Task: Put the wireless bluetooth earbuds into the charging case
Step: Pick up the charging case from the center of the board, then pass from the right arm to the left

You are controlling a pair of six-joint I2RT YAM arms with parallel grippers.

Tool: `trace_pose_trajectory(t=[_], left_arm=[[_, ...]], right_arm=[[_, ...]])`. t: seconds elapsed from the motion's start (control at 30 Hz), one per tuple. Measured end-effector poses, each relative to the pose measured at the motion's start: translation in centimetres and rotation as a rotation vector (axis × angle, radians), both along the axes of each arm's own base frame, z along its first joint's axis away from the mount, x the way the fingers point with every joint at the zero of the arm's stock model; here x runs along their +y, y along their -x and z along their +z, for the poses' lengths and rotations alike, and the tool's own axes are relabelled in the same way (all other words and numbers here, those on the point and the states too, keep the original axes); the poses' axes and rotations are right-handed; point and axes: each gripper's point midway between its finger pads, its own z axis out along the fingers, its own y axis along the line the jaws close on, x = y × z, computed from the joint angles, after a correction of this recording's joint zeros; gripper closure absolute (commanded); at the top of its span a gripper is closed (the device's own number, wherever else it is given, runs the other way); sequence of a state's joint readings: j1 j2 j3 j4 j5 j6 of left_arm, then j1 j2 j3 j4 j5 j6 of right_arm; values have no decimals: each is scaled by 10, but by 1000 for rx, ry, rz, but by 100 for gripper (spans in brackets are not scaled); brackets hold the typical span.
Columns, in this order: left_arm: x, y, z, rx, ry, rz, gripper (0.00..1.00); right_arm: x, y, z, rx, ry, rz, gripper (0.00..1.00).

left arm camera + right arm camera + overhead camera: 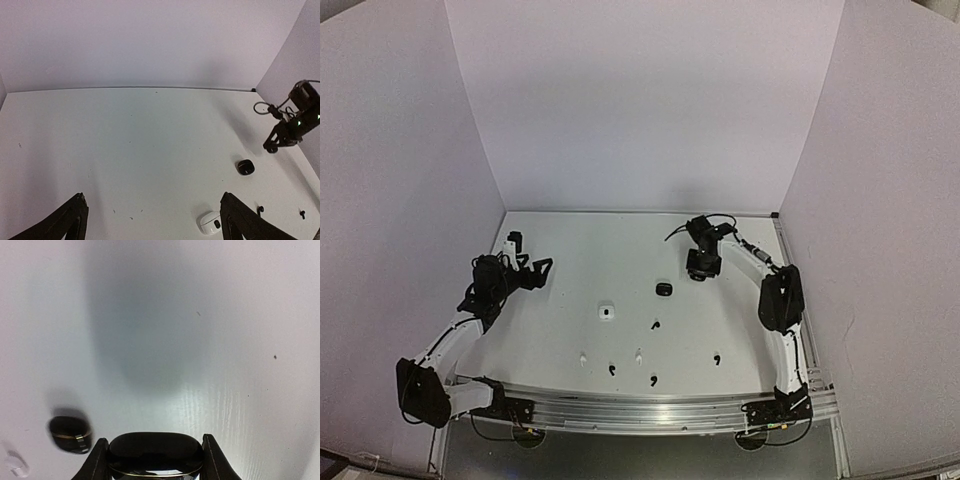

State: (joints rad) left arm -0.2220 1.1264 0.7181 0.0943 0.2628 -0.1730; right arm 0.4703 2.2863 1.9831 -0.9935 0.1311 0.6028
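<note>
Grips a glossy black charging case (155, 455) in the right gripper (156, 460), fingers (96, 462) pressed one to each end, a thin gold seam line running round the body, lid apparently down. Holds it above the table (570, 245) toward the far right, dark shadow thrown on the white surface beneath. Note second black case (663, 289) lying on the table just near-left of that gripper, apart from it, closed. Note white case (606, 312) further left and nearer, about mid-table, a dark mark on its upper face; cannot tell lid open or shut. Spreads the left gripper (152, 196) wide, fingers (69, 222) at the two lower corners of the wrist view, nothing between them, raised over the left side of the table and well apart from every case. Count six earbuds (653, 380) loose on the table in the near half, none seated in a case. Count four black earbuds (655, 324): one just near of the second black case, one toward the right, two close to the near edge around centre. Count two white earbuds (582, 356) level with those, left of centre, one either side of a black one. See all lying separate, none touching another or a gripper
</note>
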Motion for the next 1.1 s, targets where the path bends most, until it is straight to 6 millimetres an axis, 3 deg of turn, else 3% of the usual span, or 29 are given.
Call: trace_pose_trajectory(t=[0.07,0.17,0.23,0.33,0.37,0.43,0.5,0.6,0.8,0.93,1.1], left_arm=[[-15,4,10,-26,1,-49,13],[-43,15,31,-115,-22,-136,16],[-61,22,50,-219,-55,-195,17],[-89,34,83,-380,-85,-282,17],[-96,37,95,-434,-88,-302,17],[-106,40,122,-542,-86,-329,18],[-114,42,147,-648,-78,-348,23],[-123,48,167,-765,-68,-374,31],[-151,59,182,-884,-45,-452,47],[-160,64,189,-909,-25,-482,58],[-162,69,199,-923,-1,-491,88]], right_arm=[[19,-14,52,-174,-47,29,100],[67,-14,158,-511,-184,102,100],[107,7,239,-755,-334,156,100],[156,50,338,-1020,-573,224,100],[173,67,364,-1086,-655,250,100],[192,83,396,-1176,-764,266,100],[207,89,406,-1215,-825,274,100],[233,90,399,-1221,-866,296,100],[278,107,374,-1184,-885,367,100],[294,126,376,-1186,-918,401,100],[297,135,386,-1203,-956,405,100]])
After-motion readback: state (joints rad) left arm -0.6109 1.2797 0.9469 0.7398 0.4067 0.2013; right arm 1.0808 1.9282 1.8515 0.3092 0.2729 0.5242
